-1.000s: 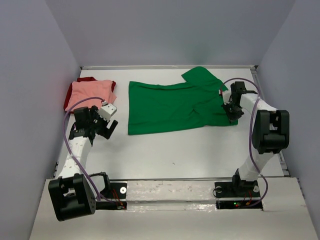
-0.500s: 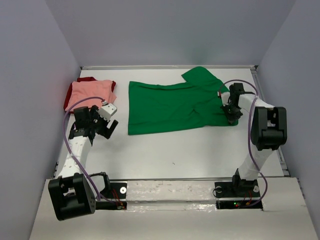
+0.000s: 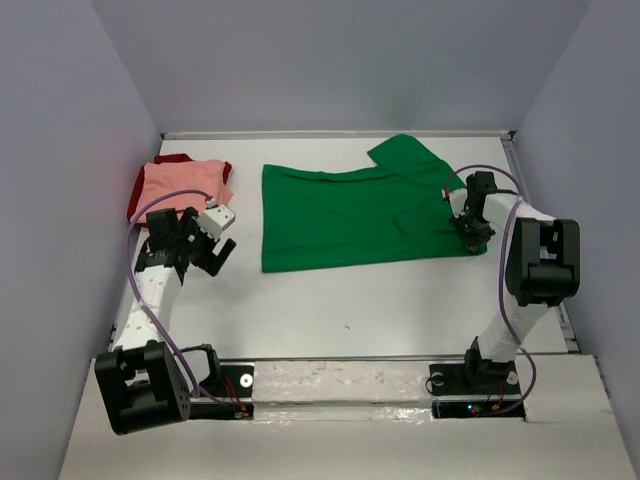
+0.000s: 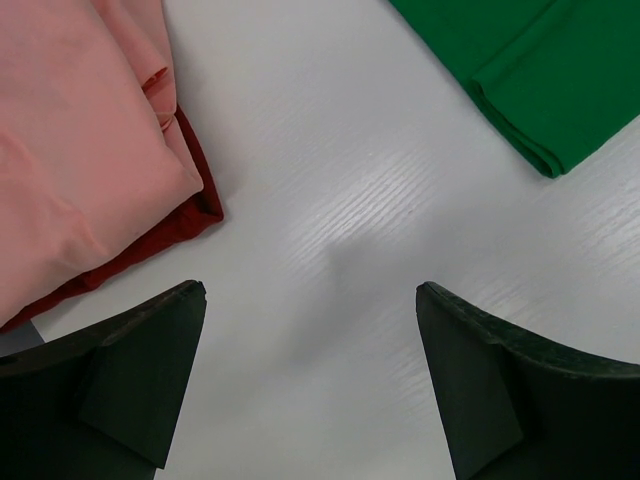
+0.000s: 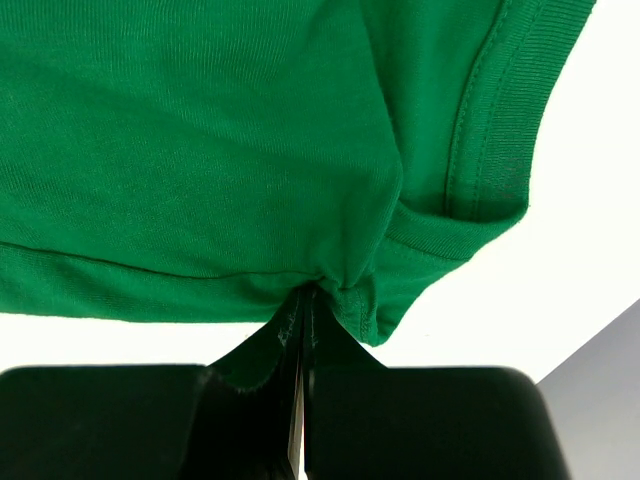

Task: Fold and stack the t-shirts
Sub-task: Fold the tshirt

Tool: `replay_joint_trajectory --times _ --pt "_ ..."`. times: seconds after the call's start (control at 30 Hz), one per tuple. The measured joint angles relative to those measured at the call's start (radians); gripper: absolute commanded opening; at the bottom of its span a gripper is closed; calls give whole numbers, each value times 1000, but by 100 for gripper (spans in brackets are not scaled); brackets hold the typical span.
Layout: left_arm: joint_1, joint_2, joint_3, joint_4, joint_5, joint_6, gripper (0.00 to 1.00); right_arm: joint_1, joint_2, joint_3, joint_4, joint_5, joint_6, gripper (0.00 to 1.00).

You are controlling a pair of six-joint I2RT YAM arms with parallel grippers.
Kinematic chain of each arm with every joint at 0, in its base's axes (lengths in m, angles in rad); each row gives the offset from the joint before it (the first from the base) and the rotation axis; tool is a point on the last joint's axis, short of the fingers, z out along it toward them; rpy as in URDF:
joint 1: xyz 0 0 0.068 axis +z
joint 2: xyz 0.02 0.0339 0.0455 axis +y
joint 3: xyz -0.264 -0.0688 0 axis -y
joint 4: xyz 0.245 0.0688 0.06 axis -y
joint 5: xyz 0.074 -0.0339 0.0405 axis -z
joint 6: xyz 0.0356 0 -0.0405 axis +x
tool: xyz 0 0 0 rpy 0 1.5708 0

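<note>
A bright green t-shirt [image 3: 350,215] lies spread across the middle of the table, partly folded, one sleeve toward the back right. My right gripper [image 3: 473,237] is shut on its near right edge; the right wrist view shows the cloth [image 5: 200,150] bunched into the closed jaws by the collar band. A folded salmon pink t-shirt [image 3: 180,187] rests on a dark red t-shirt [image 3: 138,198] at the back left. My left gripper [image 3: 215,255] stands open over bare table just in front of that stack, holding nothing; its wrist view has the pink shirt [image 4: 70,140], the red shirt [image 4: 190,215] and a green corner [image 4: 540,80].
Grey walls close in the white table [image 3: 330,300] on the left, back and right. The arm bases [image 3: 470,385] sit on the near rail, with purple cables looping along both arms.
The right gripper has shifted slightly right with the green shirt's edge, and the whole shirt has slid a little to the right. The left arm has barely moved.
</note>
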Motion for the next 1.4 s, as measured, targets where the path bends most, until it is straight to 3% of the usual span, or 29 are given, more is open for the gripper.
replay_joint_trajectory --times 0.37,0.6,0.77,0.8,0.83,0.93,1.0,1.1,1.13,1.2,1.4 --pt "-46 30 19 -38 85 44 99 0 -2 1 -40 -15 0 0" --pt "-280 204 104 -86 116 114 99 -1 -2 1 -56 -19 0 0" --pt "-330 318 168 -91 149 130 97 -1 -2 1 -64 -19 0 0" --pt "-331 339 181 -91 151 131 94 -1 -2 1 -66 -19 1 0" --pt "-333 362 194 -87 153 132 82 -1 -2 1 -69 -19 1 0" --pt "-336 415 225 -92 158 141 63 -1 -2 1 -73 -19 1 0" --pt "-338 448 245 -98 164 151 56 -1 -2 1 -73 -19 2 0" --pt "-346 487 267 -105 174 161 30 -1 -2 1 -74 -19 5 0" --pt "-349 496 271 -109 176 159 16 -2 -2 2 -75 -19 5 0" --pt "-356 510 275 -117 180 168 4 -3 -1 3 -78 -19 5 0" --pt "-399 563 285 -123 162 170 0 -5 10 19 -96 -19 8 0"
